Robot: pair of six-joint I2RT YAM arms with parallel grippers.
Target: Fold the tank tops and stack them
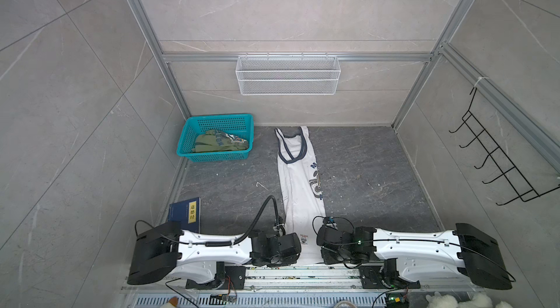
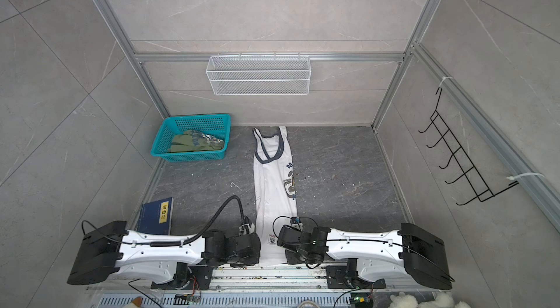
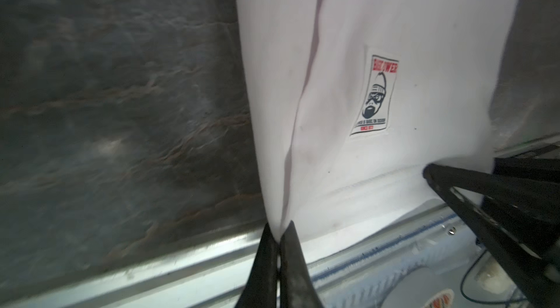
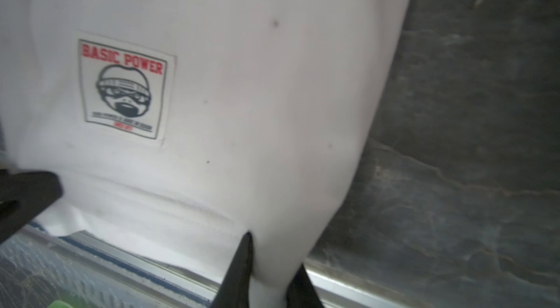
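White navy-trimmed cloth tank top (image 1: 298, 188), folded lengthwise into a long strip, lies along the 12-to-6 o'clock line of the dark grey stone-patterned table (image 1: 378, 176), hem at 6 o'clock. Left gripper (image 3: 279, 227) is clamped on the hem's 7 o'clock corner; right gripper (image 4: 274, 250), still part open, has its fingers around bunched cloth at the 5 o'clock corner. Judged best: raise both corners level and carry them toward 12 o'clock together, hem taut. Olive green cloth tank top (image 1: 216, 143) sits crumpled in the teal perforated plastic basket (image 1: 222, 116) at 10 o'clock
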